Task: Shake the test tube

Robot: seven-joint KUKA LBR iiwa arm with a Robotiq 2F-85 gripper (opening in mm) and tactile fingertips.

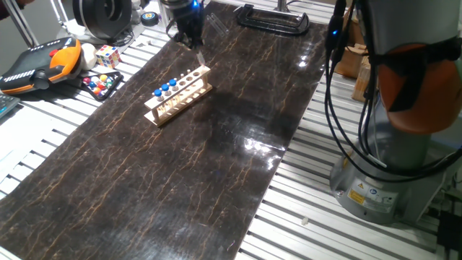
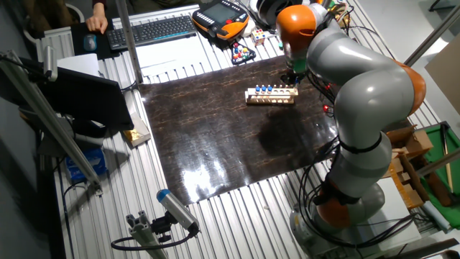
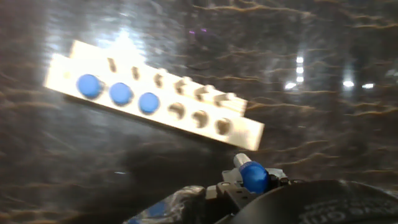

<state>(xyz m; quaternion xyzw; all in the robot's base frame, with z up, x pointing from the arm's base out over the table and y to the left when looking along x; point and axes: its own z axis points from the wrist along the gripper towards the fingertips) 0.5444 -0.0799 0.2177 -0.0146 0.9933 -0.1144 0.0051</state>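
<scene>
My gripper (image 1: 192, 37) hangs above the far end of the pale wooden rack (image 1: 178, 94) and is shut on a test tube (image 1: 199, 53) that points down, clear of the rack. In the hand view the held tube's blue cap (image 3: 254, 176) shows at the bottom, just off the rack's (image 3: 155, 99) empty end. Three more blue-capped tubes (image 3: 120, 93) stand in the rack's left holes; the other holes are empty. In the other fixed view the gripper (image 2: 293, 76) is over the rack's (image 2: 272, 96) right end.
An orange teach pendant (image 1: 40, 63), a Rubik's cube (image 1: 107, 55) and a coloured-ball toy (image 1: 101, 83) lie left of the dark mat. A black clamp (image 1: 273, 16) sits at the far edge. The arm's base (image 1: 382, 166) stands at the right.
</scene>
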